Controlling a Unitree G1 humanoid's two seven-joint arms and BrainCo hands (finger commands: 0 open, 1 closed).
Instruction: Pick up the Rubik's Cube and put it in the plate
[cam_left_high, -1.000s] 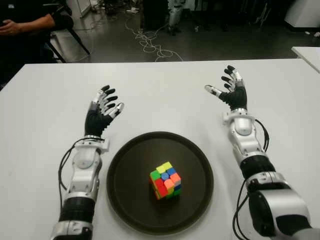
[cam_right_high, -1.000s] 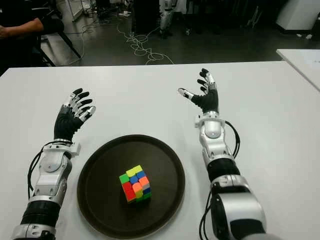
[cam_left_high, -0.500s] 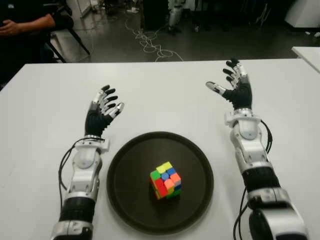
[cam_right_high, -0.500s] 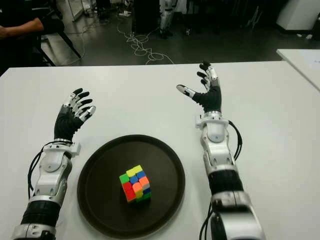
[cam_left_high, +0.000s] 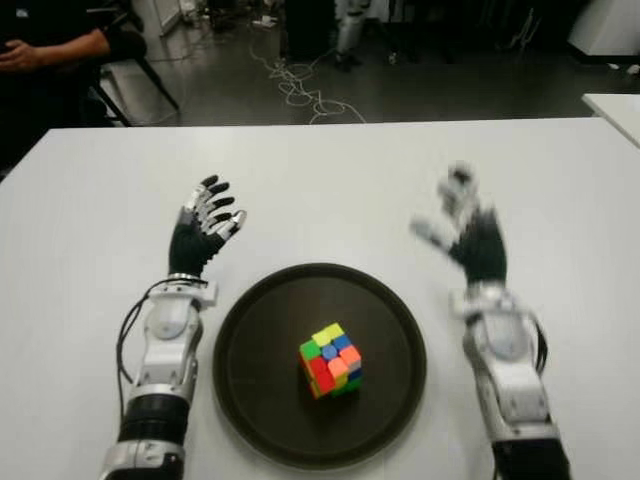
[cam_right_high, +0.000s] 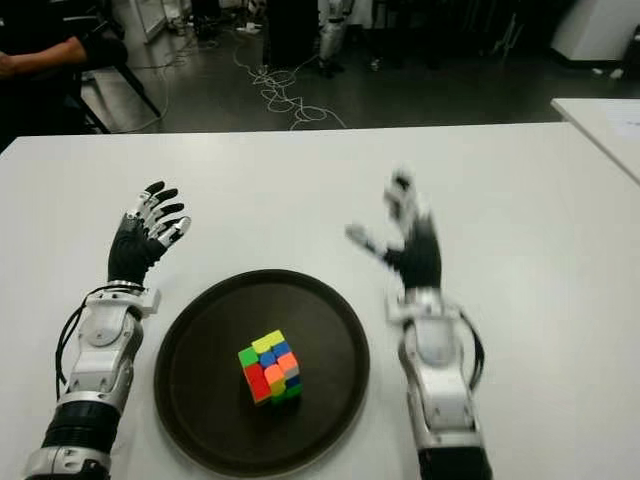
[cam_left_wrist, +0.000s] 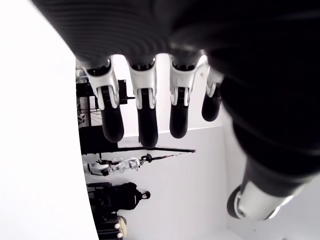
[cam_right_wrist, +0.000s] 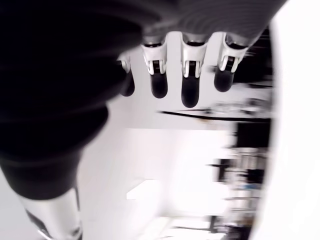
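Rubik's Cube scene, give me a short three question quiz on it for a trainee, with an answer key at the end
1. True or false: the Rubik's Cube lies inside the plate.
2. Multiple choice: what does the right hand hold? A) the cube B) the plate's rim C) nothing
3. Fill in: in the eye views the left hand shows over the white table, on the plate's ____ side.

Key
1. True; the cube sits near the plate's middle.
2. C; its fingers are spread and empty, as its wrist view confirms.
3. Left; its fingers are open and hold nothing.
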